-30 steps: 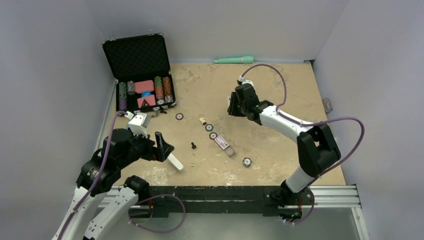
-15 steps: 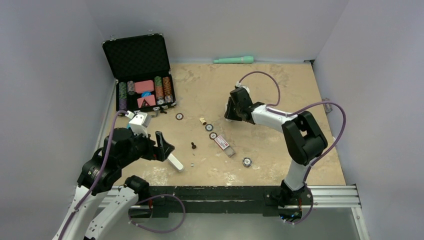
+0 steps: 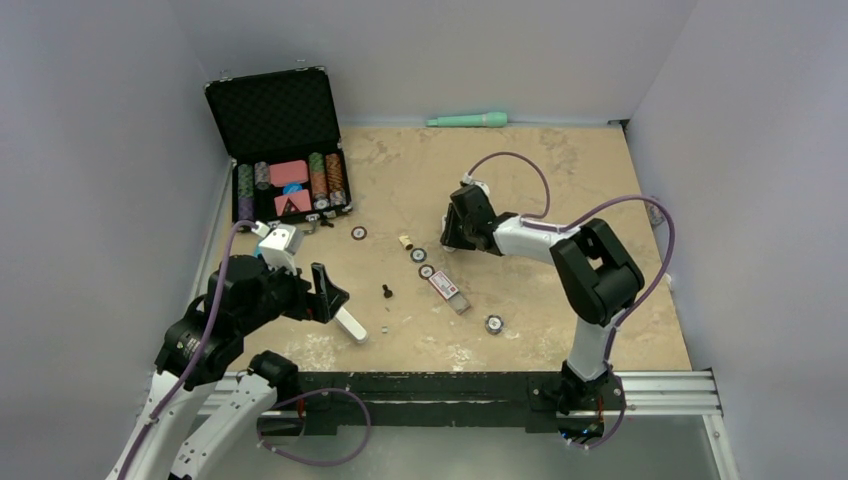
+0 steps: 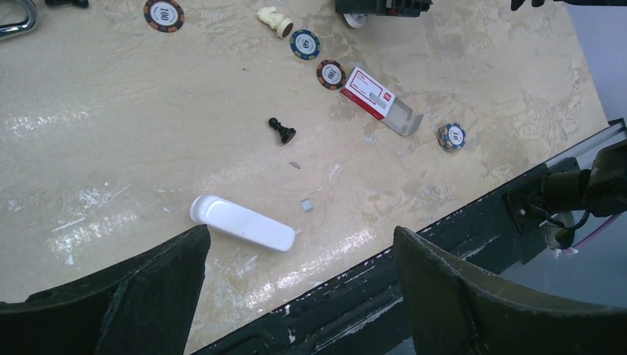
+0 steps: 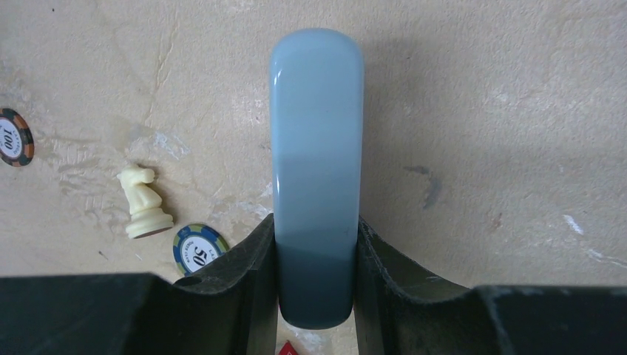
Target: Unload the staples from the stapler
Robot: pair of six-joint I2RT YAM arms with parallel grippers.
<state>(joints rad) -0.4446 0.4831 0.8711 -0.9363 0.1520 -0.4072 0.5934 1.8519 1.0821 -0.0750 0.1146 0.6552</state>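
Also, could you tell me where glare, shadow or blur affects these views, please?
Left wrist view: glare streaks on the table near the white part; the left tool's fingers look soft. Right wrist view: the pale blue part is bright at its far end, shadowed between the right tool's fingers. Top external view: even light, sharp.

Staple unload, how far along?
Looks done: small grey strip, likely staples, lies near the white stapler piece. In hand: right fingers clamp the pale blue stapler part. Left: whether staples remain inside is hidden; left fingers open, empty.
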